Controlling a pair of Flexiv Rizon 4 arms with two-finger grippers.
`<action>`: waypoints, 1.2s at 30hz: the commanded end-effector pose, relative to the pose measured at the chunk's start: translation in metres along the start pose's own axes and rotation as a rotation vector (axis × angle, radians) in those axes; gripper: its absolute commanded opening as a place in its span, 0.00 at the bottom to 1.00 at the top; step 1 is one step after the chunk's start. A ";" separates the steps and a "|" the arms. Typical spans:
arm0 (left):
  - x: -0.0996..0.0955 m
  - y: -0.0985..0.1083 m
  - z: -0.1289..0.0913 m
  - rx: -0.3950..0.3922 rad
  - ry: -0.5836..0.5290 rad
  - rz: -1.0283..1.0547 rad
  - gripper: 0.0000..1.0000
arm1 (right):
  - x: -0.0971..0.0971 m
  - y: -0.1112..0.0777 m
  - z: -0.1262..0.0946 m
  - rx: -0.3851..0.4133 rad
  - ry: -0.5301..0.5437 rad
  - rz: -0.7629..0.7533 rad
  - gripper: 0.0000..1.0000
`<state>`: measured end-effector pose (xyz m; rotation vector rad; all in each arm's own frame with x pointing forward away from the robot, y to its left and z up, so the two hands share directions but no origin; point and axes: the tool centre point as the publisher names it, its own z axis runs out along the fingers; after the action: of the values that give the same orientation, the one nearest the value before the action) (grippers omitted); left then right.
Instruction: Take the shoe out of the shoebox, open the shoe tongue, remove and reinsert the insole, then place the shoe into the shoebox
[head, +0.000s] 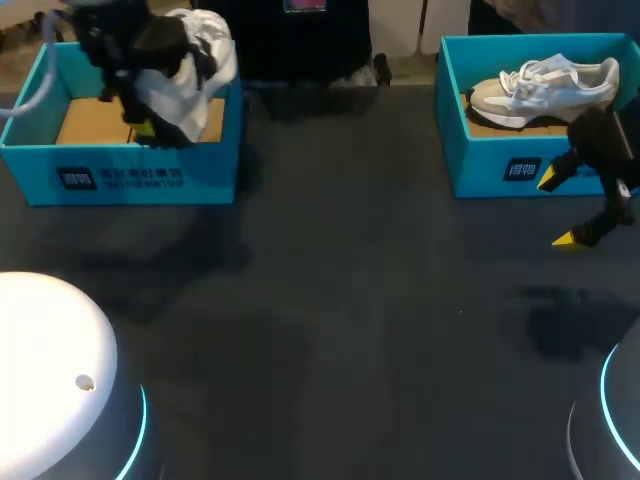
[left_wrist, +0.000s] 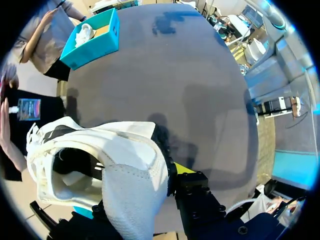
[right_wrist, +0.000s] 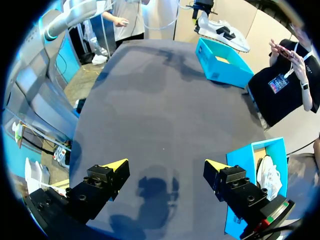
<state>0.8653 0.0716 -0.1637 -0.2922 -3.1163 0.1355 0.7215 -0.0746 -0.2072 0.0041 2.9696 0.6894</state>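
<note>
Dark table (head: 350, 300); left jaws clamp white shoe (head: 200, 55) (above shoebox (head: 120, 178)), right jaws apart.

There are two blue shoeboxes on the surface (head: 350, 300). The left shoebox (head: 120, 175) is at the far left corner. The right shoebox (head: 500, 165) is at the far right corner.

There are two shoes. One is the white shoe (head: 195, 70), over the left shoebox. One is the grey and white shoe (head: 545, 88), inside the right shoebox.

There are two arms, the left arm (head: 105, 45) and the right arm (head: 605, 145).

There are two grippers, the left gripper (head: 143, 125) and the right gripper (right_wrist: 165, 165). The right gripper shows two yellow tips.

There is one surface.
</note>
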 end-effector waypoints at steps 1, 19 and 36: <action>-0.006 0.037 -0.001 0.102 -0.003 0.001 0.00 | 0.000 0.000 0.001 0.002 -0.001 0.000 1.00; -0.023 0.137 0.005 -0.066 -0.054 -0.084 0.00 | 0.000 0.000 0.001 0.002 -0.001 0.000 1.00; -0.069 0.219 0.000 -0.110 -0.070 -0.184 0.00 | 0.000 0.000 0.001 0.002 -0.001 0.000 1.00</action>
<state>0.9563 0.2731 -0.1804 -0.0062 -3.2304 -0.0175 0.7215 -0.0746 -0.2072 0.0042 2.9697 0.6894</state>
